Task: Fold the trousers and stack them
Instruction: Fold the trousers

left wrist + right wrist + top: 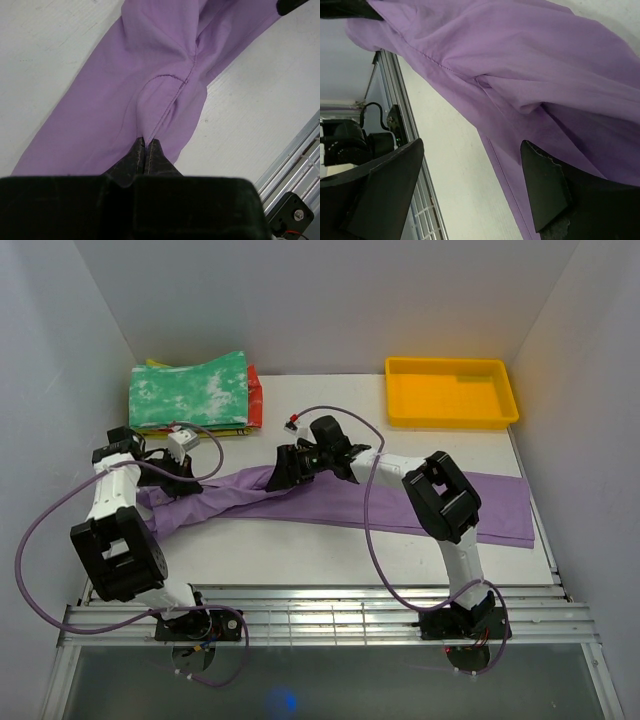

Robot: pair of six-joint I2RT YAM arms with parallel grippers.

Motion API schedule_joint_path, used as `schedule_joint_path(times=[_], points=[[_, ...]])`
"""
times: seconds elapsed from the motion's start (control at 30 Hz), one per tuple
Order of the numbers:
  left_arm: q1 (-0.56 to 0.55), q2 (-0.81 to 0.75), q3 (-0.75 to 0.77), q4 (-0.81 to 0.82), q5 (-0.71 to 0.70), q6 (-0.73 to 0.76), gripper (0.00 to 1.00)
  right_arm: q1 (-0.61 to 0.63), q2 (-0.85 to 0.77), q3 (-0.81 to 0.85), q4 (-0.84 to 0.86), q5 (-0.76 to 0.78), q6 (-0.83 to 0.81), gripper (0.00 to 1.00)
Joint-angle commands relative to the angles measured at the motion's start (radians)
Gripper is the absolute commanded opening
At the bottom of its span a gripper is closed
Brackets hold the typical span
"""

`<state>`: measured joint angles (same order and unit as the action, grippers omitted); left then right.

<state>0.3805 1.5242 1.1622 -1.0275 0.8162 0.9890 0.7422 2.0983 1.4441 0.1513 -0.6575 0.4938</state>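
Note:
The lilac trousers [400,502] lie stretched across the table from the left side to the right edge. My left gripper [185,478] is at their left end. In the left wrist view the left gripper [146,149] is shut, with the purple cloth of the trousers [150,75] puckered into a fold at the fingertips. My right gripper [278,472] hangs over the middle of the garment. It stands open [470,185], one fingertip [545,190] over the trousers [520,75] and the other [385,185] over bare table, with nothing between them.
A stack of folded garments with a green-and-white one [190,390] on top sits at the back left. A yellow tray [450,418] stands at the back right. A metal rail [320,610] runs along the near edge. White walls enclose the table.

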Motion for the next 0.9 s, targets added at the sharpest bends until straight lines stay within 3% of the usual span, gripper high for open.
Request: schedule_joint_path(times=[0.0,0.13,0.3,0.67,0.77,0.87], points=[[0.004,-0.087,-0.016,-0.048,0.077,0.095,0.00,0.011,0.023,0.030,0.147,0.002,0.121,0.85],[0.003,-0.145,-0.099,-0.085,0.057,0.186,0.00,0.026,0.063,0.032,0.214,0.010,0.196,0.85],[0.001,-0.191,-0.147,-0.063,0.057,0.165,0.00,0.054,0.115,0.033,0.286,0.006,0.288,0.86],[0.001,-0.240,-0.199,-0.013,0.060,0.080,0.19,0.143,0.219,0.077,0.470,-0.016,0.454,0.87],[0.000,-0.246,-0.214,-0.003,0.052,0.073,0.20,0.144,0.236,0.101,0.504,-0.031,0.469,0.79],[0.000,-0.245,-0.226,0.001,0.019,0.072,0.20,0.132,0.221,0.102,0.516,-0.042,0.471,0.58]])
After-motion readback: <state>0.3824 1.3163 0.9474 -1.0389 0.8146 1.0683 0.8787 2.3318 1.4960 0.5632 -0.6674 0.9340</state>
